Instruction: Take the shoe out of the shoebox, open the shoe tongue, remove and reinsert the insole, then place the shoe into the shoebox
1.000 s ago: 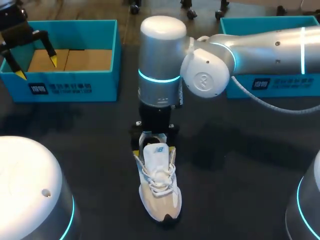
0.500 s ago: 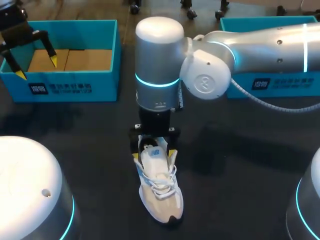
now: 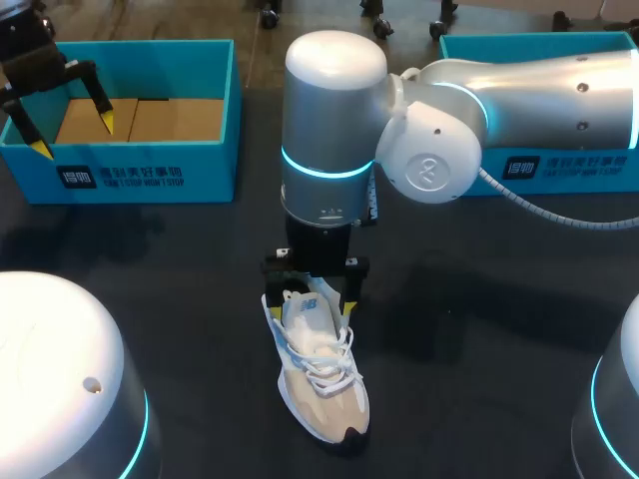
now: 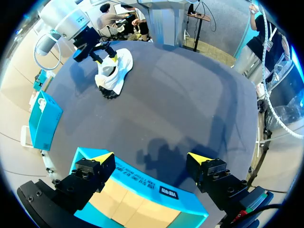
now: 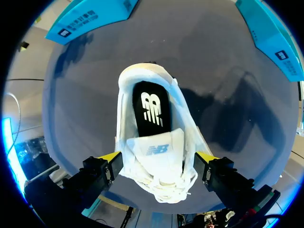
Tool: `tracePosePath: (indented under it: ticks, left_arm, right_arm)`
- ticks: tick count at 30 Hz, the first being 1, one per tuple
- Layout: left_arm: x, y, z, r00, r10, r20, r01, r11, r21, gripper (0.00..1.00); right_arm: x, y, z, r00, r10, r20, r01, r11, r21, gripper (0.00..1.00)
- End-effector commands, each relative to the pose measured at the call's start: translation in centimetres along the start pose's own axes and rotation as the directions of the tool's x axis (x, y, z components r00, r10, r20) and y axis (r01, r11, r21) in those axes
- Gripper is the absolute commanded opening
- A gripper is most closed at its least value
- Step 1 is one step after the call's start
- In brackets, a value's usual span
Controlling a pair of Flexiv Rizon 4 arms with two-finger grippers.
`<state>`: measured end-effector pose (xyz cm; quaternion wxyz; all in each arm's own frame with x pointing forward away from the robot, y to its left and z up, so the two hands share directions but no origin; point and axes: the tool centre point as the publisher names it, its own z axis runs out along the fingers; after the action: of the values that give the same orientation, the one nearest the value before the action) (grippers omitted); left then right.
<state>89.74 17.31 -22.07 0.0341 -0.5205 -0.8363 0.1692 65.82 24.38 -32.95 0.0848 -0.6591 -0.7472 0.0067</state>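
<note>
The right gripper (image 3: 309, 299) hangs straight down over the heel end of the shoe (image 3: 321, 384), its fingers spread wide on either side of the shoe's collar. In the right wrist view the right gripper (image 5: 158, 156) has the shoe (image 5: 128, 118) filling the gap, with each yellow tip just beside one of the shoe's sides. Only this view looks into the shoe's mouth. There a black insole (image 5: 152, 109) lies flat inside, and the white tongue (image 5: 154, 151) stands over the laces (image 5: 166, 187). From the head view the wrist hides that opening. The head view shows instead that the shoe lies on its sole in the middle of the dark tabletop (image 3: 479, 329), heel far and toe near. The right arm comes in from the right past the right shoebox (image 3: 559, 168) at the far right. At the far left the left gripper (image 3: 75, 136) hovers above the left shoebox (image 3: 150, 165), fingers apart and holding nothing. The left wrist view shows the left gripper (image 4: 151, 158) over that shoebox's teal wall (image 4: 142, 183) and brown floor. Well beyond it, the shoe (image 4: 116, 71) sits under the right gripper (image 4: 105, 53).
</note>
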Motion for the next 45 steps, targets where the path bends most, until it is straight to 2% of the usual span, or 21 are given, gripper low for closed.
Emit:
tracePosePath:
  ticks: [1, 7, 10, 12, 14, 16, 17, 20, 26, 32, 33, 34, 36, 41, 45]
  left_arm:
    - [0.0, -0.1, 0.0, 1.0, 0.0, -0.001, 0.0, 1.0, -0.003, 1.0]
    - [0.0, -0.1, 0.0, 1.0, 0.0, -0.001, 0.0, 1.0, -0.003, 1.0]
    - [0.0, -0.1, 0.0, 1.0, 0.0, -0.001, 0.0, 1.0, -0.003, 1.0]
    - [0.0, -0.1, 0.0, 1.0, 0.0, -0.001, 0.0, 1.0, -0.003, 1.0]
    - [0.0, -0.1, 0.0, 1.0, 0.0, -0.001, 0.0, 1.0, -0.003, 1.0]
    - [0.0, -0.1, 0.0, 1.0, 0.0, -0.001, 0.0, 1.0, -0.003, 1.0]
    - [0.0, -0.1, 0.0, 1.0, 0.0, -0.001, 0.0, 1.0, -0.003, 1.0]
    - [0.0, -0.1, 0.0, 1.0, 0.0, -0.001, 0.0, 1.0, -0.003, 1.0]
    - [0.0, -0.1, 0.0, 1.0, 0.0, -0.001, 0.0, 1.0, -0.003, 1.0]
    - [0.0, -0.1, 0.0, 1.0, 0.0, -0.001, 0.0, 1.0, -0.003, 1.0]
    - [0.0, -0.1, 0.0, 1.0, 0.0, -0.001, 0.0, 1.0, -0.003, 1.0]
    - [0.0, -0.1, 0.0, 1.0, 0.0, -0.001, 0.0, 1.0, -0.003, 1.0]
    - [0.0, -0.1, 0.0, 1.0, 0.0, -0.001, 0.0, 1.0, -0.003, 1.0]
    - [0.0, -0.1, 0.0, 1.0, 0.0, -0.001, 0.0, 1.0, -0.003, 1.0]
    - [0.0, -0.1, 0.0, 1.0, 0.0, -0.001, 0.0, 1.0, -0.003, 1.0]
  right_arm:
    - [-0.8, -1.1, -1.3, 1.0, 0.004, -0.003, -0.004, 1.0, -0.02, 1.0]
    - [-1.5, -2.4, -2.3, 1.0, 0.001, -0.018, -0.001, 0.999, -0.034, 0.99]
    - [-1.7, -2.8, -2.6, 1.0, 0.004, -0.023, -0.005, 0.999, -0.041, 0.92]
    - [-1.7, -3.2, -2.9, 0.999, -0.001, -0.032, 0.0, 0.999, -0.047, 0.85]
    - [-1.5, -3.6, -3.3, 0.999, -0.002, -0.041, 0.0, 0.999, -0.052, 0.64]
    - [-1.4, -4.0, -3.6, 0.999, -0.008, -0.052, 0.005, 0.998, -0.055, 0.49]
    - [-1.4, -4.1, -3.6, 0.998, -0.014, -0.059, 0.011, 0.999, -0.053, 0.45]
    - [-1.0, -3.9, -3.7, 0.997, -0.034, -0.073, 0.032, 0.999, -0.024, 0.39]
    - [-0.2, -2.5, -2.7, 0.994, -0.095, -0.046, 0.095, 0.995, 0.011, 0.4]
    - [-0.7, -1.0, -0.9, 0.985, -0.158, -0.072, 0.161, 0.987, 0.03, 0.4]
    - [-0.7, -0.8, -0.7, 0.983, -0.167, -0.076, 0.17, 0.985, 0.03, 0.39]
    - [-0.6, -0.5, -0.3, 0.98, -0.181, -0.078, 0.183, 0.983, 0.031, 0.33]
    - [-0.4, -0.2, 0.1, 0.977, -0.197, -0.082, 0.199, 0.98, 0.028, 0.31]
    - [-0.3, 0.9, 1.7, 0.974, -0.211, -0.084, 0.215, 0.975, 0.046, 0.35]
    - [-0.4, 1.3, 1.9, 0.97, -0.217, -0.105, 0.223, 0.973, 0.051, 0.35]
